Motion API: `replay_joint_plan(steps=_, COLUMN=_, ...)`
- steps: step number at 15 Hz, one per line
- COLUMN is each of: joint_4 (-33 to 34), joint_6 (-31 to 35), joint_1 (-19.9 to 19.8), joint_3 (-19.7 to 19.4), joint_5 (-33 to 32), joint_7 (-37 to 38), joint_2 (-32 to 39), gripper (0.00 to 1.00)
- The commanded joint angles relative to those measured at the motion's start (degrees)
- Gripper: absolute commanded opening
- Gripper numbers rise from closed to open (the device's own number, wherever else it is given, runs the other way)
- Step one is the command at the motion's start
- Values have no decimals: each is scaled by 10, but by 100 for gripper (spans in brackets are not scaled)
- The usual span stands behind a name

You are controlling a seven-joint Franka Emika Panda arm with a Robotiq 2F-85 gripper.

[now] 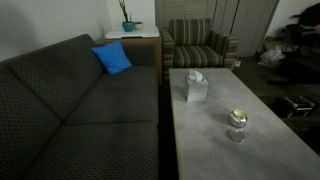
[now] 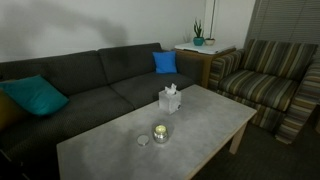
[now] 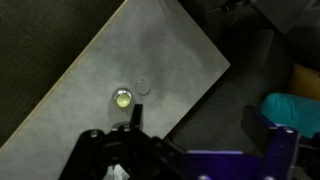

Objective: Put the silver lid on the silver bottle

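Note:
The silver bottle [image 1: 238, 119] stands open on the grey coffee table [image 1: 215, 150], its yellowish mouth facing up. It also shows in an exterior view [image 2: 160, 132] and in the wrist view [image 3: 122, 97]. The silver lid [image 2: 143, 141] lies flat on the table right beside the bottle, and it shows in the wrist view [image 3: 144, 86] too. My gripper [image 3: 194, 122] is seen only in the wrist view. It hangs high above the table's edge, well away from both, with its fingers spread and nothing between them.
A white tissue box [image 1: 193, 88] stands on the table beyond the bottle [image 2: 170, 99]. A dark sofa [image 1: 70, 110] with a blue cushion [image 1: 112, 58] runs along the table. A striped armchair [image 2: 265, 85] and a side table with a plant [image 2: 198, 42] stand at the far end.

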Motion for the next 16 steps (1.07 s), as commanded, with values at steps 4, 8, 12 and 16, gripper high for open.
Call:
replay_joint_plan(steps=4, joint_4=52, joint_6=-33, joint_1=-49, joint_3=60, joint_5=-2, joint_7=-8, joint_2=53, gripper=100)
replay_joint_plan(steps=8, joint_4=48, joint_6=-33, joint_1=-52, joint_3=58, joint_5=-1, joint_7=-9, joint_2=41, gripper=100)
replay_joint_plan(steps=12, joint_4=57, joint_6=56, joint_1=-50, joint_3=82, joint_5=-84, joint_7=37, joint_2=63, gripper=100)
replay_joint_plan(steps=16, joint_4=105, joint_6=100, joint_1=-53, joint_3=104, joint_5=-122, joint_7=18, joint_2=134, gripper=100)
